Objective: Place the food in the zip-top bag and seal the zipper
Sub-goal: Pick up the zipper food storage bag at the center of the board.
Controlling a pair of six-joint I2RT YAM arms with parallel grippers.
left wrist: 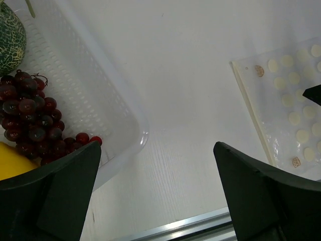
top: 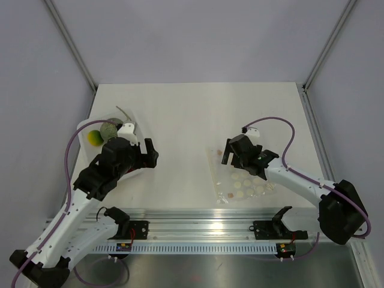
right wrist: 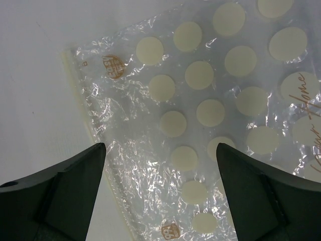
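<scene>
The clear zip-top bag point(top: 241, 178) with cream dots lies flat on the table at centre right; it also shows in the left wrist view point(left wrist: 286, 100) and the right wrist view point(right wrist: 200, 110). Its pale zipper strip point(right wrist: 85, 120) runs along the bag's left edge point(left wrist: 251, 110). My right gripper point(top: 231, 154) is open and empty just above the bag's mouth end point(right wrist: 160, 170). The yellow ball point(top: 94, 138) and the grey-green fruit point(top: 109, 129) sit in the white tray point(top: 133, 120). My left gripper point(top: 150, 153) is open and empty over bare table right of the tray point(left wrist: 158, 191).
A bunch of dark red toy grapes point(left wrist: 30, 115) lies in the tray beside the fruits. The tray's rounded corner point(left wrist: 135, 130) is close to my left finger. A metal rail point(top: 198, 216) runs along the near table edge.
</scene>
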